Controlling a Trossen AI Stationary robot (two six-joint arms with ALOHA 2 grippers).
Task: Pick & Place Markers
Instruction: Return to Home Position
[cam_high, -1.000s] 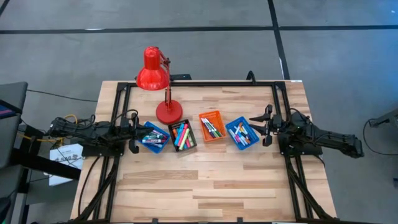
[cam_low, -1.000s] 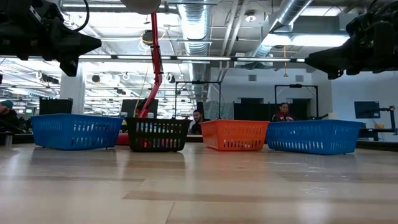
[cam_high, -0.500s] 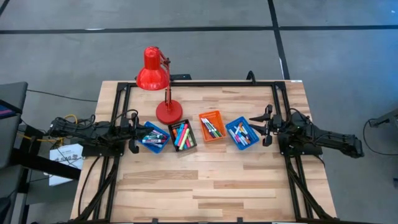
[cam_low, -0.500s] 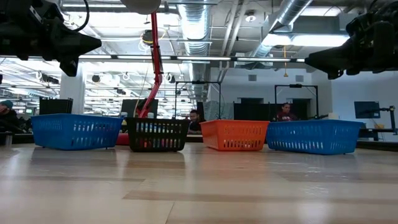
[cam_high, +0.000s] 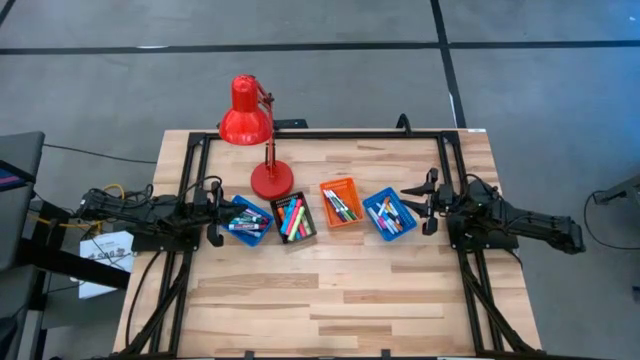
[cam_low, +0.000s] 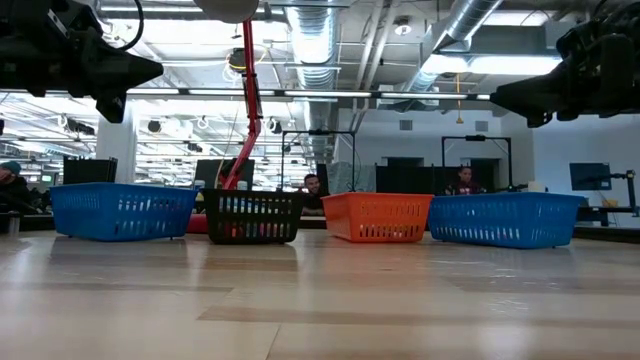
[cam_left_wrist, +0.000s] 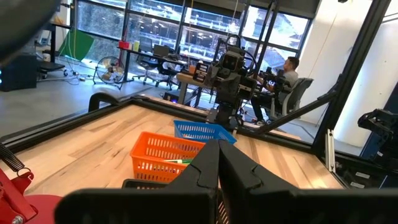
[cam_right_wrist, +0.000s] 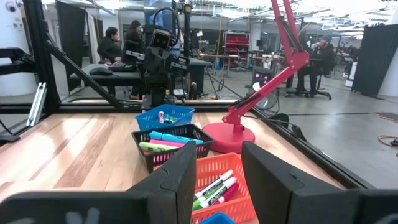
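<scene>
A wooden counter (cam_high: 330, 300) seen from above, with a red lamp (cam_high: 246, 112) standing at its far side. Four small baskets sit in a row just in front of the lamp's base. The row starts slightly to the left of the base and runs out to its right.

The left blue basket (cam_low: 122, 212) is nearest the lamp's left side. The black basket (cam_low: 253, 217) sits directly in front of the base. The orange basket (cam_low: 378, 217) is just to the right of the base, and the right blue basket (cam_low: 505, 220) is farther right again.

The markers (cam_high: 292, 218) lie inside the baskets, a mixed bunch of colours in each. Pink, green and blue ones fill the black basket.

The left gripper (cam_high: 214, 213) hangs to the left of the lamp's base, just beside the outer side of the left blue basket and above basket height. Its fingers (cam_left_wrist: 202, 174) appear pressed together with nothing between them.

The right gripper (cam_high: 428, 204) hangs well to the right of the lamp, just beside the outer side of the right blue basket. Its fingers (cam_right_wrist: 180, 174) are only partly open and hold nothing.

Beyond the lamp, in the room behind the counter, people (cam_low: 315, 186) sit at desks.
</scene>
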